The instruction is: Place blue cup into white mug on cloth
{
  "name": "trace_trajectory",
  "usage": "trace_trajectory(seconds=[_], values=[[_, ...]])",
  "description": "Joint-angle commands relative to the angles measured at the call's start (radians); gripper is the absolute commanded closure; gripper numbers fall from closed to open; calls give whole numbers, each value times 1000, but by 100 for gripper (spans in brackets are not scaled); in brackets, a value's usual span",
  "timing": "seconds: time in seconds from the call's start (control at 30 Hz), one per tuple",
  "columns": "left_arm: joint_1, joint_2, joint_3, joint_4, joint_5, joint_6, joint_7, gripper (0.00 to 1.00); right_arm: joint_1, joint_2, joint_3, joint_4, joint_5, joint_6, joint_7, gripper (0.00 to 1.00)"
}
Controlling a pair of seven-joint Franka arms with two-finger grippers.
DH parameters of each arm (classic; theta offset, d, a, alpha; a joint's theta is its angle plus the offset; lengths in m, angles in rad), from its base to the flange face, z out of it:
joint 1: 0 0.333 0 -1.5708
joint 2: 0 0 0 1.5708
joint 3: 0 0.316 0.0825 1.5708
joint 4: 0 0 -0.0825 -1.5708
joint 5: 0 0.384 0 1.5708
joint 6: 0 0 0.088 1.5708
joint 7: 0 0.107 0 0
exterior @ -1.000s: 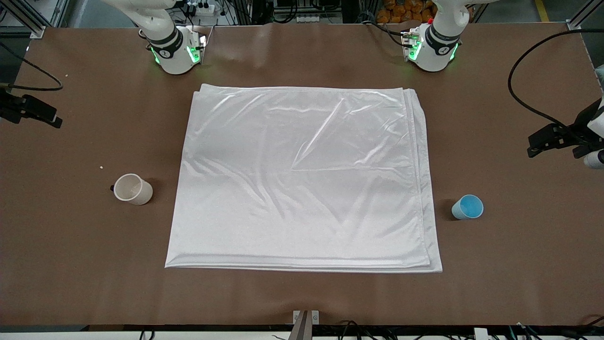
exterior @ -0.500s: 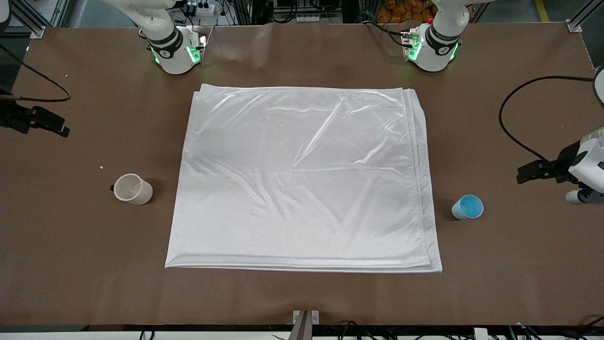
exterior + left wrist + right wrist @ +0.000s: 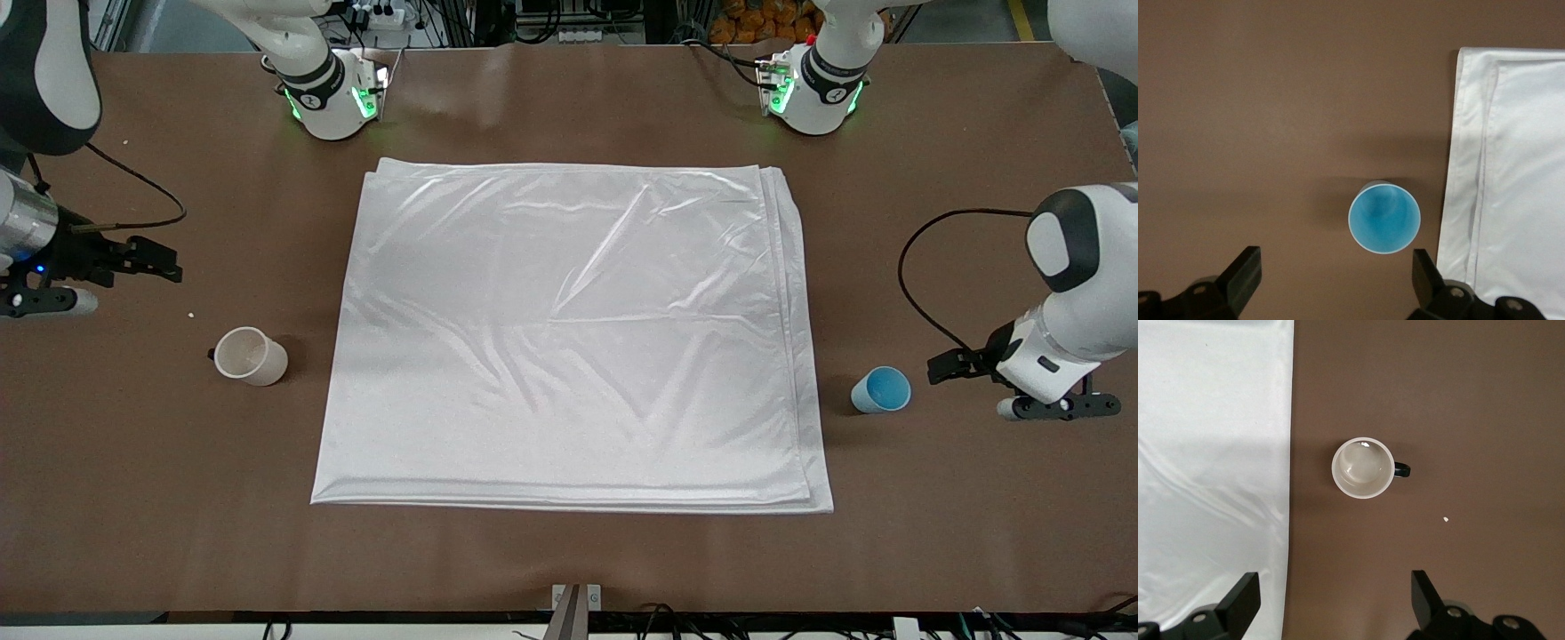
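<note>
A: What do you have on the table, nearest first?

B: The large shiny white folded satin cloth (image 3: pixel 569 338) has the edge nearest the front camera. The small light-blue handleless tapered cup (image 3: pixel 881 389) stands upright on the bare brown table (image 3: pixel 569 560), just off the cloth toward the left arm's end. The small cream-white cylindrical mug (image 3: pixel 251 356) with its dark handle stands upright at the right arm's end, also off the cloth.

A: Grippers?

B: Left gripper (image 3: pixel 1331 283) hangs over the table beside the cup, fingers (image 3: pixel 1245 270) spread wide, nothing held. Right gripper (image 3: pixel 1331 603) hovers near the mug, equally wide, empty.

A: Advice for this step?

B: Centre your left fingers either side of the cup before you descend. Grip mid-wall; the taper may slip. Keep it upright.
</note>
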Motion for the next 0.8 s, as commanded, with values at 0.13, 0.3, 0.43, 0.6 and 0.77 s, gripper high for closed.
trace_trajectory(seconds=[0.13, 0.3, 0.43, 0.6, 0.77], values=[[18, 105, 1, -8, -11, 83, 11, 0, -46, 68, 6, -32, 19, 53, -272, 0], [18, 148, 1, -8, -11, 112, 9, 0, -68, 111, 5, -34, 18, 99, -416, 0], [16, 148, 1, -27, -11, 115, 7, 0, -103, 141, 5, -32, 18, 150, -627, 0], [16, 154, 1, -45, -11, 142, 7, 0, -126, 174, 5, -37, 18, 196, -853, 0], [16, 151, 1, -90, -11, 195, 7, 0, -123, 204, 5, -37, 7, 236, -1031, 0]])
